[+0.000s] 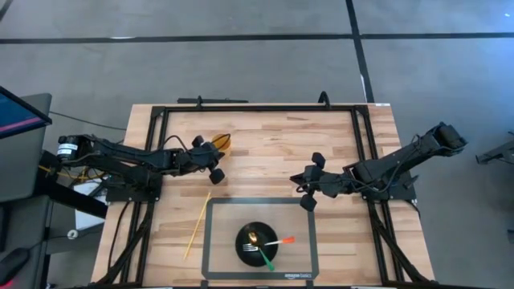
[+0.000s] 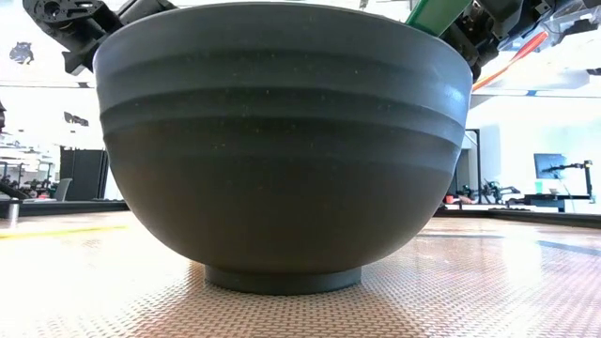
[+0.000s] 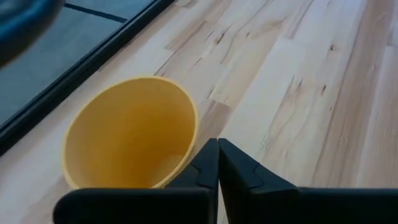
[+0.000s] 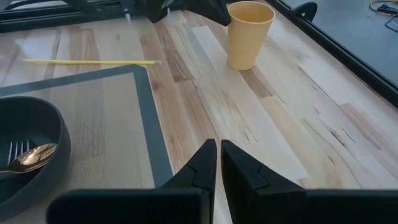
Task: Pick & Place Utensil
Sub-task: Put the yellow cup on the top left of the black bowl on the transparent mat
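Left end effector (image 1: pixel 210 157) sits over the back-left of the counter (image 1: pixel 265 152), fingers pressed fully together, holding nothing, just beside the yellow cup (image 3: pixel 127 140). Right end effector (image 1: pixel 309 183) hovers above the counter right of centre, fingers together too, empty. Dark bowl (image 1: pixel 263 243) on the mat (image 1: pixel 221 241) holds a gold spoon (image 4: pixel 30 157), a fork (image 1: pixel 252 250) and green- and orange-handled utensils. Yellow chopstick (image 1: pixel 197 225) lies on bare wood left of the mat
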{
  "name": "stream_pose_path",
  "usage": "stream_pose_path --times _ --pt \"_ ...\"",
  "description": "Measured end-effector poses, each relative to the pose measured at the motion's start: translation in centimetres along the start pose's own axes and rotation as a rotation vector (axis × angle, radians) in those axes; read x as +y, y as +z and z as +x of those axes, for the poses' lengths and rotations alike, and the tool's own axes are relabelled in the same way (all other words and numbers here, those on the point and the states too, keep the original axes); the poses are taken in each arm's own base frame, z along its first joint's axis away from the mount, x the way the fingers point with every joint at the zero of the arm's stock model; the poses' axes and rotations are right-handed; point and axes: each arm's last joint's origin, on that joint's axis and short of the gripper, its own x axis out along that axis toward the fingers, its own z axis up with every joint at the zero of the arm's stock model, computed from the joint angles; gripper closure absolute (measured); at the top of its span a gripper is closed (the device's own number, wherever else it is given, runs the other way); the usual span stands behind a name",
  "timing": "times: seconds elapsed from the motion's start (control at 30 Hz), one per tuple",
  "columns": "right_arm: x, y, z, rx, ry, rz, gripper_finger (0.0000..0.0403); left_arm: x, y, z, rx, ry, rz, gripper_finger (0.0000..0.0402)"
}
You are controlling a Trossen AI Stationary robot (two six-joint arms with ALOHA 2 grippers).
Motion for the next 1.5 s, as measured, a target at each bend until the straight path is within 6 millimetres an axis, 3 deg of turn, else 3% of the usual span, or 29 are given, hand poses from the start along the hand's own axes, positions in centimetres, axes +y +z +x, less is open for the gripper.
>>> stream_pose_path --times 0.27,0.7,0.87,1.03,1.27,1.5 --pt "0.0 0.0 0.0 -0.001 0.0 0.001 0.0386 0.0 0.2 0.0 -0.021 -0.002 0.143 0.037" --pt "0.0 0.0 0.0 -0.001 0.0 0.001 0.0386 -0.1 0.4 0.0 -0.036 -0.001 0.236 0.0235" --pt "0.0 0.0 0.0 -0.001 0.0 0.001 0.0386 -0.1 0.6 0.0 -0.058 -0.001 0.228 0.0201" --pt "0.0 0.0 0.0 -0.001 0.0 0.0 0.0386 -0.1 1.2 0.0 -0.113 0.005 0.249 0.0195" --pt "0.0 0.1 0.0 -0.005 -0.001 0.002 0.0386 1.6 0.8 1.1 -0.043 -0.011 0.15 0.0202" --pt "0.0 0.1 0.0 -0.01 0.002 0.005 0.0386 1.7 0.2 1.9 0.001 -0.005 0.158 0.0216"
